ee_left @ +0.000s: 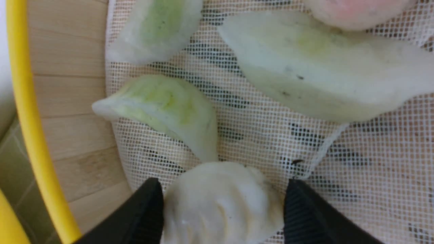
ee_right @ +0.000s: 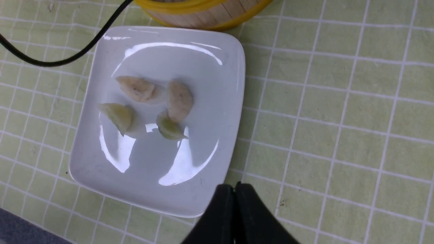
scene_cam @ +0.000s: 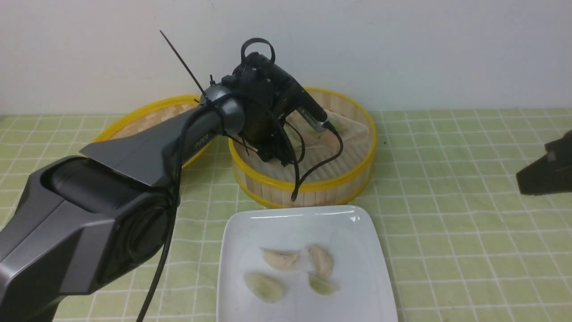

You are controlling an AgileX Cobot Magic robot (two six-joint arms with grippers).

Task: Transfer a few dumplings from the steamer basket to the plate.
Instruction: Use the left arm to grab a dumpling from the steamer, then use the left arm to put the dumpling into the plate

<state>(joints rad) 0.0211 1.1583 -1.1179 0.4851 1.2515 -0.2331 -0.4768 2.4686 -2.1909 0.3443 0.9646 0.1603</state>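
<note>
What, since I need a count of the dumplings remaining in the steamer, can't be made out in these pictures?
- Front view: the left arm hides most of the steamer basket inside, so what it holds cannot be counted.
- Left wrist view: the cream dumpling between the fingers of the left hand runs off the picture's edge; gripped or merely straddled is unclear. The pink dumpling is cropped too.

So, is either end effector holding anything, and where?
Right end effector: shut, empty. Left end effector's fingers flank a cream dumpling's sides in the basket; whether it's gripped can't be told.
</note>
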